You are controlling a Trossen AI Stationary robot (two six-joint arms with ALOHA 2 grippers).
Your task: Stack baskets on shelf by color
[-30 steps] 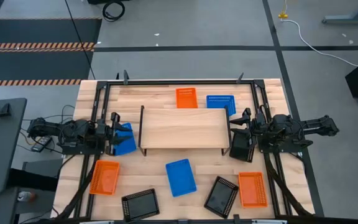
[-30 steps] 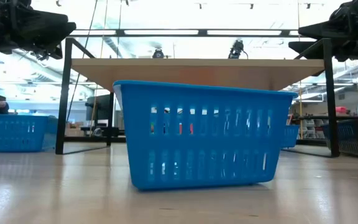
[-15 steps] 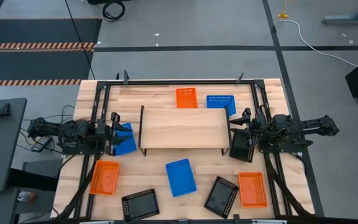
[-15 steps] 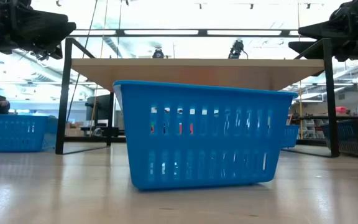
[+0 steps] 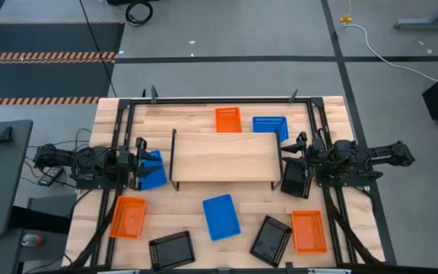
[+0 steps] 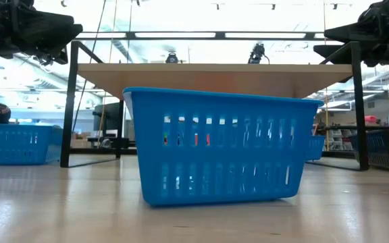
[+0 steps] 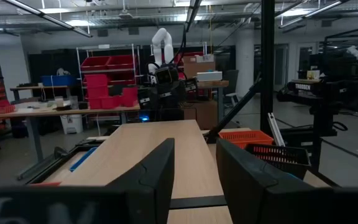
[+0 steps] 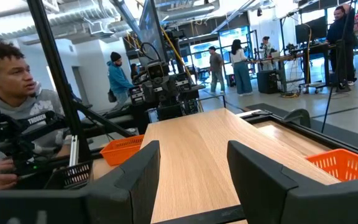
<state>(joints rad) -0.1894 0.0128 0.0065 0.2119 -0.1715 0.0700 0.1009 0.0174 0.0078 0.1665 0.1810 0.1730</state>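
— Workshop floor all round, grey concrete, and that wooden table (image 5: 196, 215) in the middle with baskets scattered over it. See the shelf (image 5: 224, 158)? Nothing on its top yet.

— So where is everything?

— Behind the shelf, an orange basket (image 5: 228, 119) beside a blue basket (image 5: 270, 127). In front, a blue one (image 5: 221, 217), two black ones (image 5: 171, 249) (image 5: 271, 238) and two orange ones (image 5: 128, 217) (image 5: 309, 231). Another blue (image 5: 151, 169) sits right at the left gripper (image 5: 138, 162), and a black basket (image 5: 295, 178) at the right gripper (image 5: 293, 157).

— Are they holding those?

— From above I cannot tell. Each wrist view shows the fingers parted with only shelf top between them — both grippers look open and empty, one at each end of the shelf.

— What could go wrong?

— My guess is the dark shelf legs. The arms are close to them, so a swing toward a basket could knock the frame. And mesh walls are thin — a shallow pinch might let a basket tip out on the lift.
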